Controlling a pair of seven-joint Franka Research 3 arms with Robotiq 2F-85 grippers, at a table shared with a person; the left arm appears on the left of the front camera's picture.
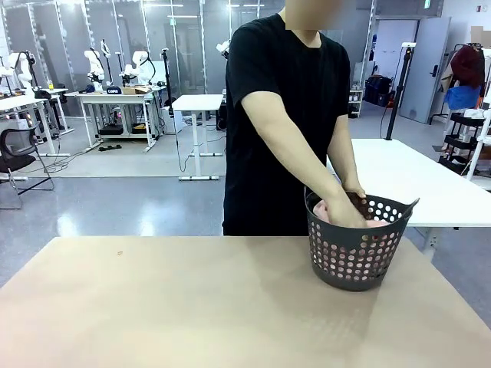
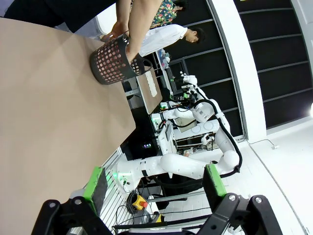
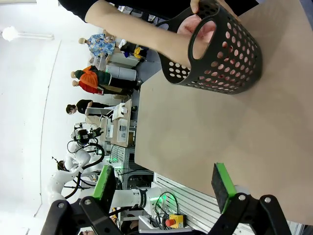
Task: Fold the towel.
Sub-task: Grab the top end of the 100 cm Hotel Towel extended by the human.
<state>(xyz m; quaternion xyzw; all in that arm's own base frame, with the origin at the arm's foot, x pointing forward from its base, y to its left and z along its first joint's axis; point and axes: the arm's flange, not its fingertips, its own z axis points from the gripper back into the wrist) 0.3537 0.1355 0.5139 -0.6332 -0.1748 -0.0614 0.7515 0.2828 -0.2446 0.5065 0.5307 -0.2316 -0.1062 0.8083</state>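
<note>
towel (image 1: 321, 213) is not laid out yet, so read the scene from your side outward. nearest you, the left gripper (image 2: 155, 182) and the right gripper (image 3: 164, 185) both stand with jaws wide apart and nothing between them. beyond them the table (image 1: 176, 307) lies bare across the lower half of the front frame. farther on, at centre right, stands the dark perforated basket (image 1: 357, 277). the towel is bunched inside it, its pink showing through the holes. the person's hands (image 1: 347, 215) are down in the basket, on the towel. the towel lies ahead and to the right, so your right arm is likely the nearer one; in its wrist view the basket looms larger, at upper right. crumpled as the towel is, you cannot tell its long axis until it is spread on the table.
</note>
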